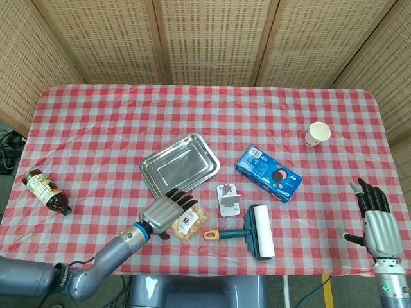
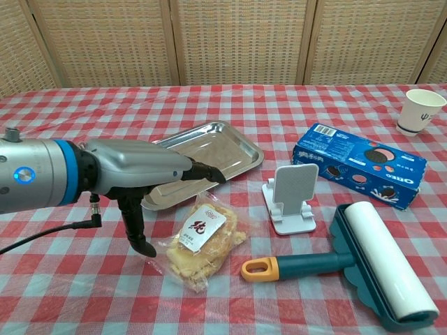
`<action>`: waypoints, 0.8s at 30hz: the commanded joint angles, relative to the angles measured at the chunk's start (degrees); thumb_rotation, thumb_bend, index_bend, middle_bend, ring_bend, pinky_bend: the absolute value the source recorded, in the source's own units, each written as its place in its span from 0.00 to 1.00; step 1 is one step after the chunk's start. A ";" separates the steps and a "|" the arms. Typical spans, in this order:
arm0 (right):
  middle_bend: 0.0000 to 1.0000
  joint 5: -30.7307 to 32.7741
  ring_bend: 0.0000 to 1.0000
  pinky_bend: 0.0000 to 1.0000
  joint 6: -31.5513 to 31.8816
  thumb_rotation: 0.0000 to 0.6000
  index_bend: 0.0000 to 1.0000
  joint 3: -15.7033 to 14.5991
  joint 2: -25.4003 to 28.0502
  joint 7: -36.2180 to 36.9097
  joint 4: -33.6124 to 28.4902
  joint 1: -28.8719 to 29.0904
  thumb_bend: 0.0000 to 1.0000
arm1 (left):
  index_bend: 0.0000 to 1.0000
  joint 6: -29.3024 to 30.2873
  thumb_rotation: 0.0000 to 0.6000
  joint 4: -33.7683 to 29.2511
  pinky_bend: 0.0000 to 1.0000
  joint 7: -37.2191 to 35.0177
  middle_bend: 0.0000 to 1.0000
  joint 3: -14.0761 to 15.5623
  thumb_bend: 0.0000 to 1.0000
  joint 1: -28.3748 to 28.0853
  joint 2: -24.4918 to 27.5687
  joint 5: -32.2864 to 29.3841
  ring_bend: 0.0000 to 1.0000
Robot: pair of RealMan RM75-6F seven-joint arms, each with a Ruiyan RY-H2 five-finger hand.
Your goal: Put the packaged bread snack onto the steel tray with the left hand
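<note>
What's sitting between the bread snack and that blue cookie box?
A white phone stand stands between the packaged bread snack and the blue cookie box, touching neither. Both the chest and head views show it.

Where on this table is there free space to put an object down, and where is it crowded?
Free: the far cloth behind the steel tray, and the stretch between the bottle and the tray. Crowded: the near middle, where left hand, bread snack, phone stand, lint roller and Oreo box cluster.

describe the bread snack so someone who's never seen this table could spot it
Find the steel tray mid-table; the bread snack lies just in front of it, by the left hand. It's the only clear crinkly packet: golden bread, white label with red mark.
</note>
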 commanded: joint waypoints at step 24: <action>0.00 0.19 0.00 0.00 0.83 1.00 0.05 0.63 -0.13 1.95 -0.29 -0.46 0.08 | 0.21 4.71 1.00 5.10 0.15 2.45 0.04 6.20 0.23 -12.93 -5.98 -11.21 0.02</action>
